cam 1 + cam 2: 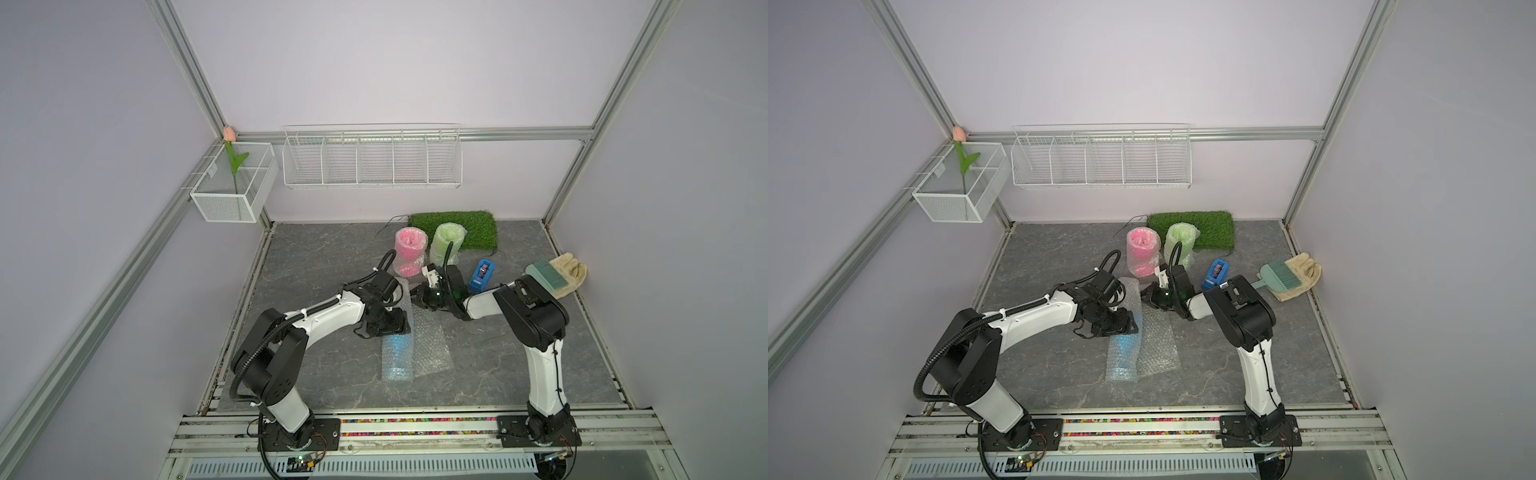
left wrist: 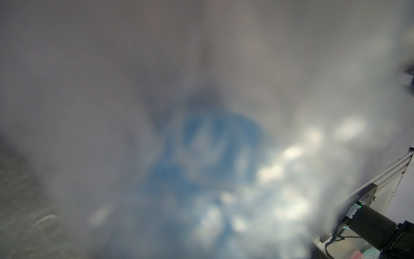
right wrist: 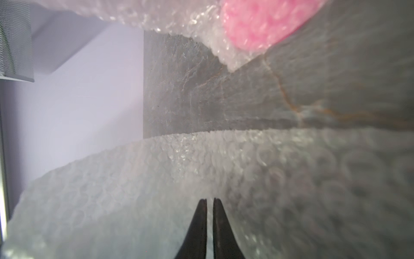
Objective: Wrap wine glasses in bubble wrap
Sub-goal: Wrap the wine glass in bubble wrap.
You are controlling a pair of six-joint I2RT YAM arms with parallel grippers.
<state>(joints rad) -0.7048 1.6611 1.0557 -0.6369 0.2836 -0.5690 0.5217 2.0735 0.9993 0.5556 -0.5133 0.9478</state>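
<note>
— Where did we find the goblets, measured from the grass mat (image 1: 465, 226)?

— The green goblet (image 1: 446, 243) stood upright in its own wrap just in front of the mat's near edge. The pink goblet (image 1: 409, 251), also wrapped and upright, stood on the table (image 1: 316, 266) just off the mat's near left corner. The blue goblet (image 1: 397, 353) lay on its side well apart from the mat, toward our arms' bases. It was rolled partway into the bubble wrap (image 1: 432, 345), and the loose remainder of the sheet lay flat on the table.

— And what did we see of the right fingers (image 3: 200, 224)?

— We saw them between the mat and the blue roll, at the end of the sheet nearer the mat. In the right wrist view the tips were pressed almost together, pinching the film, which curved up around them.

— And the left fingers (image 1: 399, 326)?

— In both top views they were down on the roll, at its end nearer the mat. The left wrist view gave us only blurred film with blue behind it, so we could not tell whether they were spread or pressed together.
</note>
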